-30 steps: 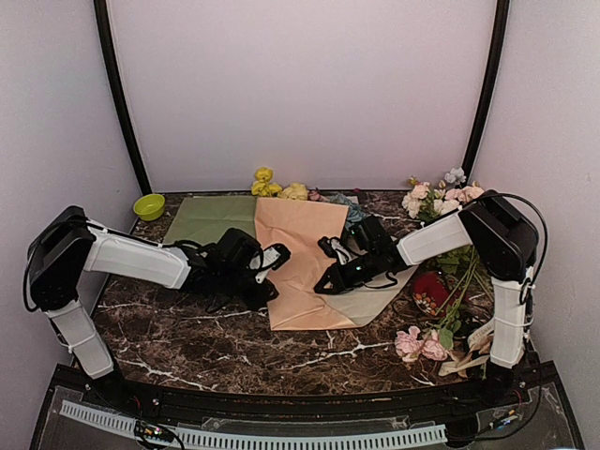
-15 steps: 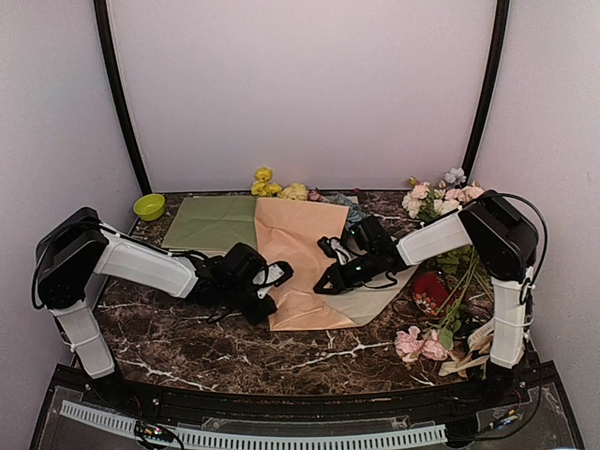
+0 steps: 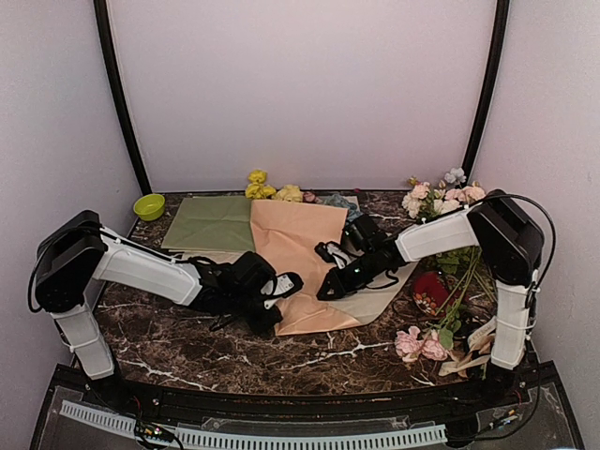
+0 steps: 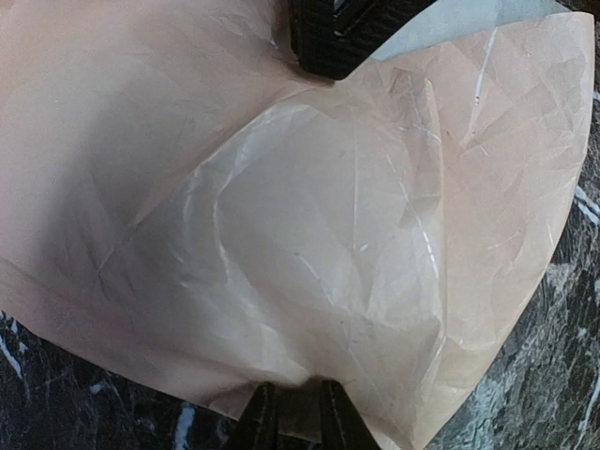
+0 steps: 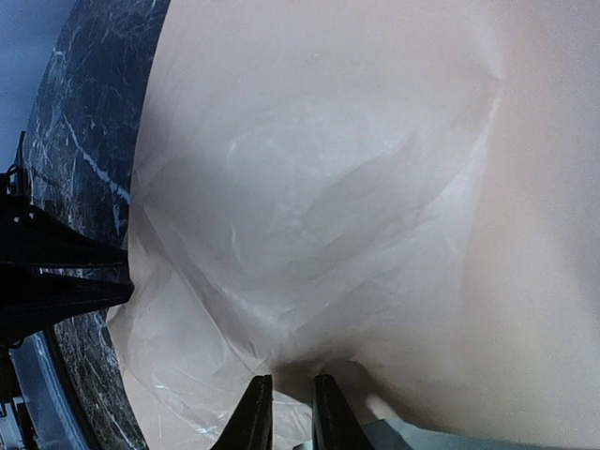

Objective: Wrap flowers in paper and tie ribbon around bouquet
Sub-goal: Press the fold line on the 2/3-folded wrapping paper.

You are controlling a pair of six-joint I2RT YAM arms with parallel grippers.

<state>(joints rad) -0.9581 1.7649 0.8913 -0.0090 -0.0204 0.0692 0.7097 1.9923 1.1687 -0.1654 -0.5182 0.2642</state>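
The paper (image 3: 298,246) at frame centre was pinched by left pincer (image 4: 292,417) and right pincer (image 5: 288,408), seemingly mid-fold; the next move called for overlapping its edges.

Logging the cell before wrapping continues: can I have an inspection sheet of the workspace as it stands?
Surface: dark marble-pattern tabletop, sheets spread across its middle.
Job's things: peach-pink paper sheet, bulging up between the grippers; yellow blossoms and pale blue hydrangea head beyond its far edge; ribbon not seen.
Clutter: green paper sheet, lime-green bowl, pink-white roses, red object.
Grippers: left gripper and right gripper each shut on an edge of the paper.
Cables: black cable looping along the right arm.
Surroundings: plain pale walls, black frame posts.
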